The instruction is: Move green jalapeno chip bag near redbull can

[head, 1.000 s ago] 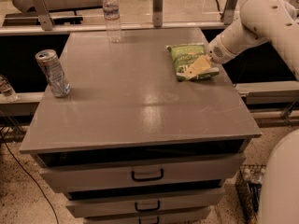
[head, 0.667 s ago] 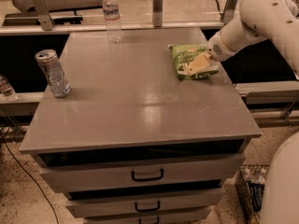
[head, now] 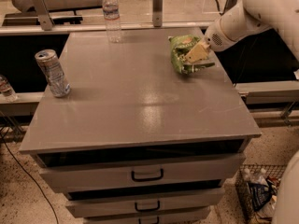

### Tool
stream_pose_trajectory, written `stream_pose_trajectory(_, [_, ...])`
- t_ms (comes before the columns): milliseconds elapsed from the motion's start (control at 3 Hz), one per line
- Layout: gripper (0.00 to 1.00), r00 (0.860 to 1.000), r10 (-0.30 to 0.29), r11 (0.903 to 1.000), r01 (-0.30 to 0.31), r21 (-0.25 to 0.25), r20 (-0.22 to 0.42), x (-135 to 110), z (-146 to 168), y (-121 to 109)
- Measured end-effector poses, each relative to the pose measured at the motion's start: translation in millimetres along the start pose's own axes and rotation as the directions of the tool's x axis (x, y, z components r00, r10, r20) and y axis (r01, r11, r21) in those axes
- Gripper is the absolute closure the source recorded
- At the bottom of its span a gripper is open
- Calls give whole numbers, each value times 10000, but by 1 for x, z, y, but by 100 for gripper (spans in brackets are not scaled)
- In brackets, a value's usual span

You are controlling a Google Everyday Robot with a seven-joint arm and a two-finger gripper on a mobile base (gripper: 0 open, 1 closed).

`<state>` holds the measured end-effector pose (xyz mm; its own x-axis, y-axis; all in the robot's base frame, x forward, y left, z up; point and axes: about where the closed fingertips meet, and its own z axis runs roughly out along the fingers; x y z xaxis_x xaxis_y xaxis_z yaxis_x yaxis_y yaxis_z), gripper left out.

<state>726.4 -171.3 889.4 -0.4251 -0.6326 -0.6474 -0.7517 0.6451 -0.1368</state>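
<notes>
Bag [head: 180, 55] is in the grip, folks, over by the right edge of the table [head: 140, 111], toward the far right corner. The gripper [head: 198, 59] has come in from the right side on its white arm [head: 252, 13] and is clamped narrow on the bag's right-hand side, fingers pinching the crinkled foil.

And look at the shape of it: bunched and propped up rather than flat, its right side raised where the gripper has it and its left side low, at or just above the tabletop; I can't tell whether it touches. That is what a side pinch does to a soft packet. The grasp crumples it, and the free part sags.

Its long axis looks to run roughly from the far edge toward the near edge, with the broad printed face turned left and up toward the middle of the table. With the foil this scrunched, which end is the top is hard to call.

The can [head: 52, 73] stands upright by the left edge, well apart from the bag. A bottle [head: 111, 15] stands at the far edge. By my reading, the whole carry across to the left is ahead.
</notes>
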Motion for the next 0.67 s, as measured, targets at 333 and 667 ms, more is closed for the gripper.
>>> stream_pose_trajectory(333, [100,9948,-803,9968,805,-2,626,-28,-26,8])
stream_pose_trajectory(667, [100,9919,-1031,9946,1034,-2,739,-33,-30,10])
